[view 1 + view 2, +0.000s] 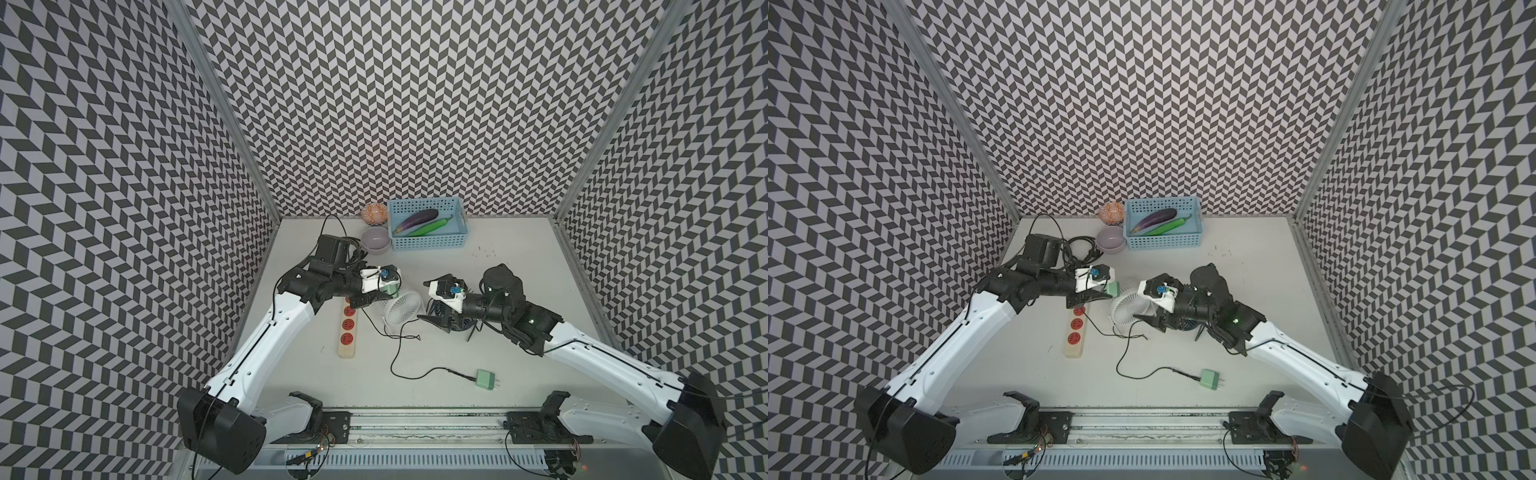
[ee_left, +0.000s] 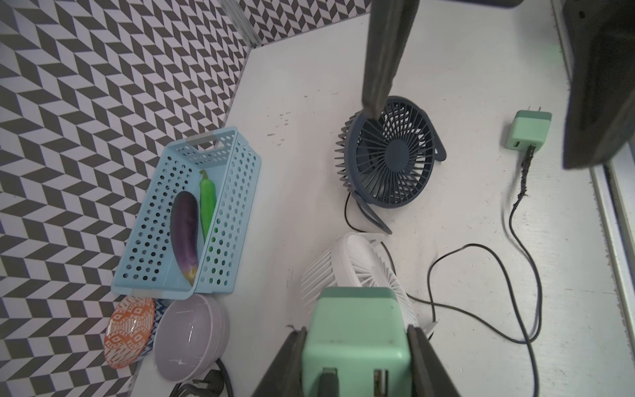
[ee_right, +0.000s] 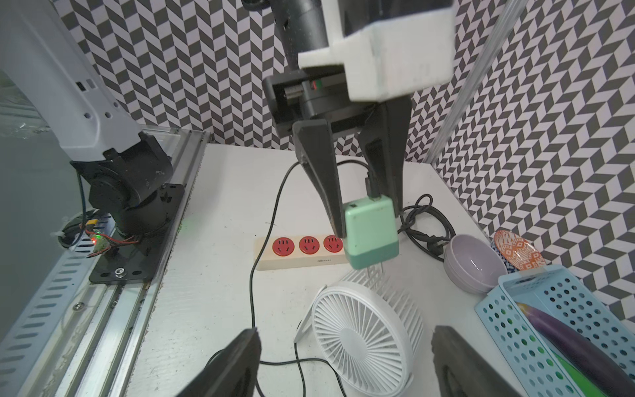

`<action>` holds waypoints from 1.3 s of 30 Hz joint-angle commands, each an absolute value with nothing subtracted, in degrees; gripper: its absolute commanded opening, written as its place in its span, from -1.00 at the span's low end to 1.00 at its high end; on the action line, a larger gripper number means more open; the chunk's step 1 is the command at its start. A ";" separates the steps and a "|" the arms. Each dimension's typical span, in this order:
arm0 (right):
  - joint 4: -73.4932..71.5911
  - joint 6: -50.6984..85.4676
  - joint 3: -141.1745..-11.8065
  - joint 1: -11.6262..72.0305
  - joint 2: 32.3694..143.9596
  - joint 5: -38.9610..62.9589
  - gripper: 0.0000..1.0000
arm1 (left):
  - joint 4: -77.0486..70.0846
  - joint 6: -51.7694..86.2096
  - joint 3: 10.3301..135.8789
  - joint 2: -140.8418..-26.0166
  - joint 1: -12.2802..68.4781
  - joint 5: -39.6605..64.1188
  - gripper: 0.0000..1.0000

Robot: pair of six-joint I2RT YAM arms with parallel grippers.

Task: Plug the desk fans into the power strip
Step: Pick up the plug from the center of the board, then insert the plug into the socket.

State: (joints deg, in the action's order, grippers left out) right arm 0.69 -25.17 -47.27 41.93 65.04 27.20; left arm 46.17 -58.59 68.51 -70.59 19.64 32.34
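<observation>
Between the fingers of the left claw (image 3: 367, 220), a green plug (image 3: 370, 237) is pinched by its flat sides. Its prongs point down, clear of the worktop (image 3: 220, 213). The strip (image 3: 302, 261) lies flat below the claw. Its long axis runs near-to-far in both top views and stretches back from the claw toward the left arm's base. Three red sockets show. The fourth, at the far end, is masked by the plug in the right wrist view and largely covered by the claw from above.

The coming move likely turns on one offset. The prongs appear to hang just beside the strip's far end, toward the white fan (image 3: 360, 340), and not yet over a socket. How far aside they hang cannot be judged. The left arm is the nearer to the strip.

The right claw (image 3: 345, 330) stands spread and empty, facing the white fan and well apart from the strip. Farther out, a blue fan (image 2: 388, 154) is mostly hidden beneath the right arm in both top views. A second plug (image 1: 486, 379) lies near the worktop's front edge. Which fan each cord serves is hard to trace, and the strip's button is hidden.
</observation>
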 commanded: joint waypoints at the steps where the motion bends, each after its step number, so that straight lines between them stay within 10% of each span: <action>1: -1.54 -22.48 -45.54 39.82 62.02 24.68 0.91 | 48.60 -62.86 71.64 -71.29 17.78 31.55 -1.00; 39: -18.56 -12.41 -16.47 23.61 38.80 7.69 0.99 | 64.51 -91.24 85.56 -97.09 4.19 21.68 -1.00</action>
